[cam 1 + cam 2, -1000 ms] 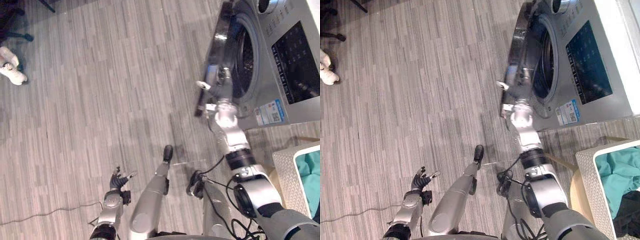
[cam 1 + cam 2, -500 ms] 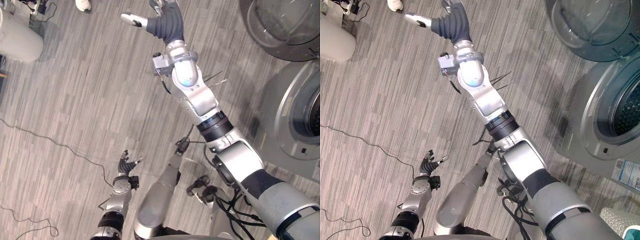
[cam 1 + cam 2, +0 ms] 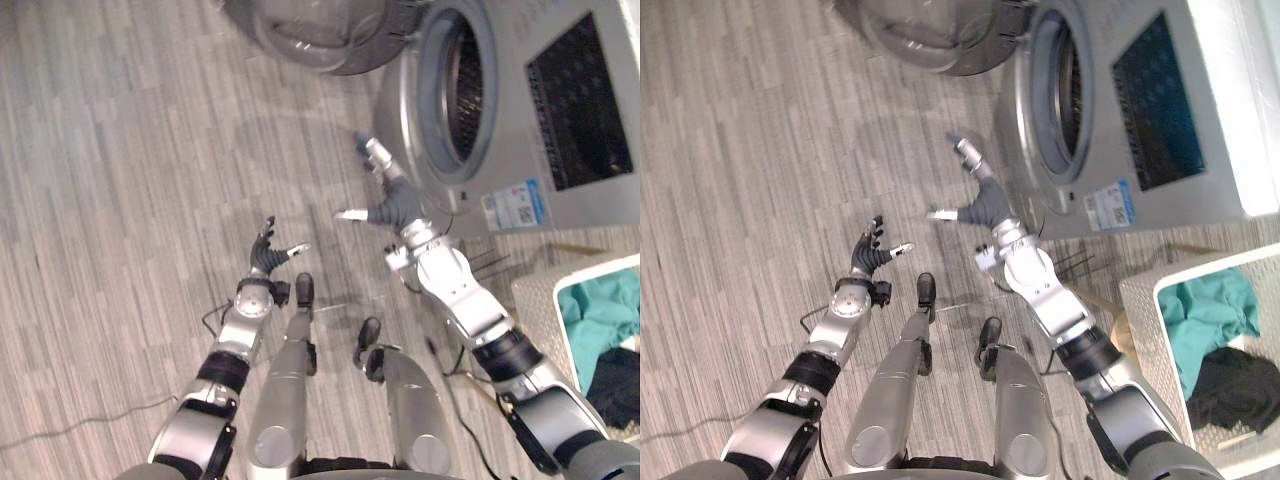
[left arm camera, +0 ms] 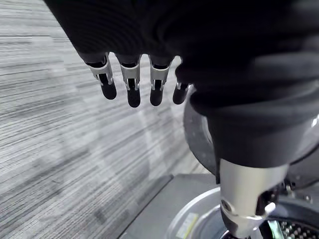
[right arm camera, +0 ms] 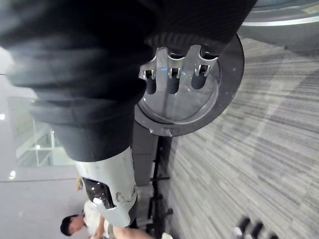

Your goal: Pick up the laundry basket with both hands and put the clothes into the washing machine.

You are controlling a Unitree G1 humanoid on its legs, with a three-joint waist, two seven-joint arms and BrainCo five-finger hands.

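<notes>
Both hands hang empty, fingers loosely spread: left hand [image 3: 872, 258] well left of the washing machine [image 3: 1200, 170], right hand [image 3: 985, 205] just before its open mouth. Beside the machine the laundry basket [image 3: 1143, 325] holds clothes [image 3: 1205, 315], ungrasped; reaching it seems next.

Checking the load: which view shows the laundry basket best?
Right eye view: most of the laundry basket and its clothes show. Left eye view cuts it at the edge; wrist views face floor and washing machine.
</notes>
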